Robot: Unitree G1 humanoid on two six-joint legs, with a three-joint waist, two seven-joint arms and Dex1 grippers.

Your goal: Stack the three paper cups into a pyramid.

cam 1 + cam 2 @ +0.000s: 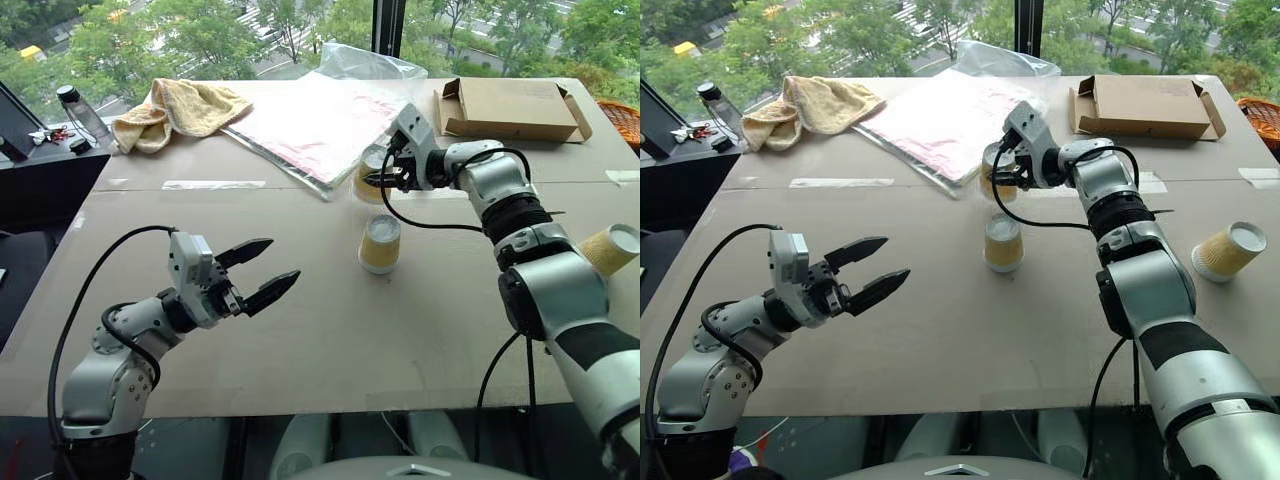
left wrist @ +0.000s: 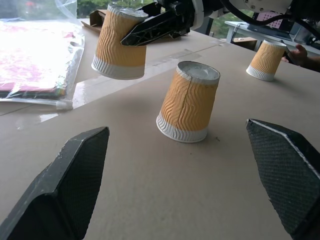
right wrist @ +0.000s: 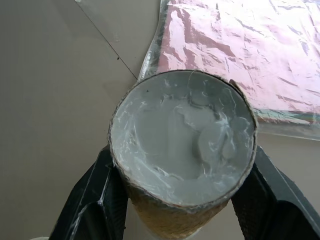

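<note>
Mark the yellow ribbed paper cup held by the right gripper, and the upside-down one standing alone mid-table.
Held yellow ribbed paper cup (image 2: 119, 47), left wrist view, ribbed side.
Standing upside-down cup (image 1: 380, 246), left eye view, side wall.

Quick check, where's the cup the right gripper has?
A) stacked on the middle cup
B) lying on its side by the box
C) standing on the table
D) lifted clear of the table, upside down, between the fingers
D: the right gripper is shut on the held cup, which the left wrist view shows upside down and lifted clear of the table, beside the middle cup, not on it.
</note>
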